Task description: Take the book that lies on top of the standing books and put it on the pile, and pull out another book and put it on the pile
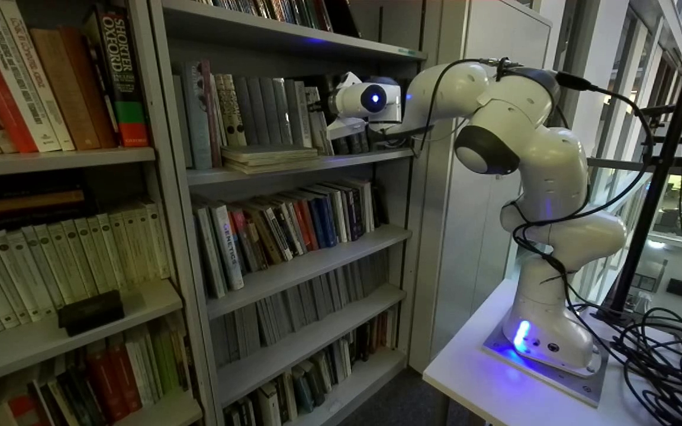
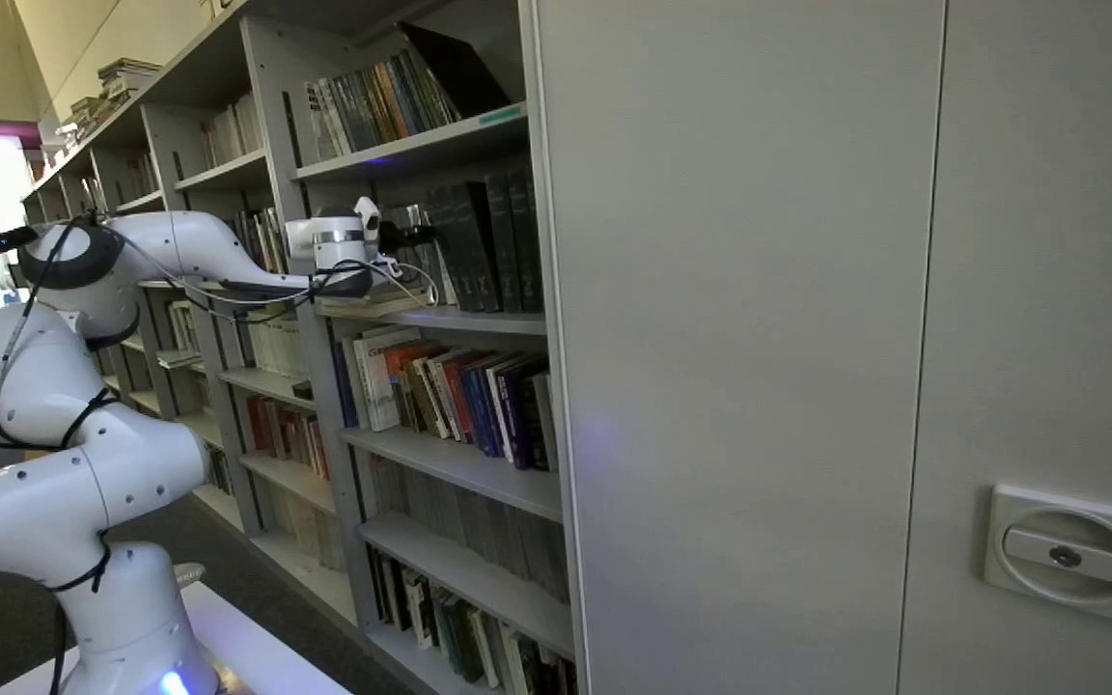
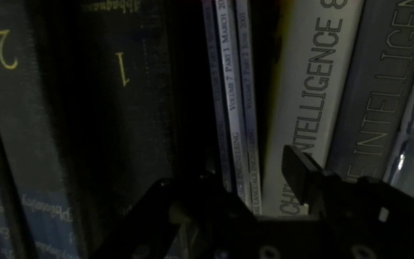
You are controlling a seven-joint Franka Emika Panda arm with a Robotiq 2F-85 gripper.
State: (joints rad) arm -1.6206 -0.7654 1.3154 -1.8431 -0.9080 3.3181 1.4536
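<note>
The standing books (image 1: 267,112) fill a shelf at the arm's height, with grey and pale spines. Flat at their foot lies the pile (image 1: 267,155), a low tan stack on the shelf's front; part of the pile (image 2: 377,305) shows in an exterior view. My gripper (image 2: 411,237) reaches in toward the spines. In the wrist view my gripper (image 3: 251,176) is open: its right finger (image 3: 295,174) stands before a white spine (image 3: 314,90), its left, very dark, beside several thin journals (image 3: 234,90). No grip shows. The book on top of the standing books is out of view or hidden.
Dark bound volumes (image 2: 484,241) stand at the shelf's end, left of the journals in the wrist view (image 3: 120,108). A shelf board (image 1: 293,26) runs above. Below is a row of mixed books (image 1: 293,222). A cabinet door (image 2: 739,338) borders the bookcase.
</note>
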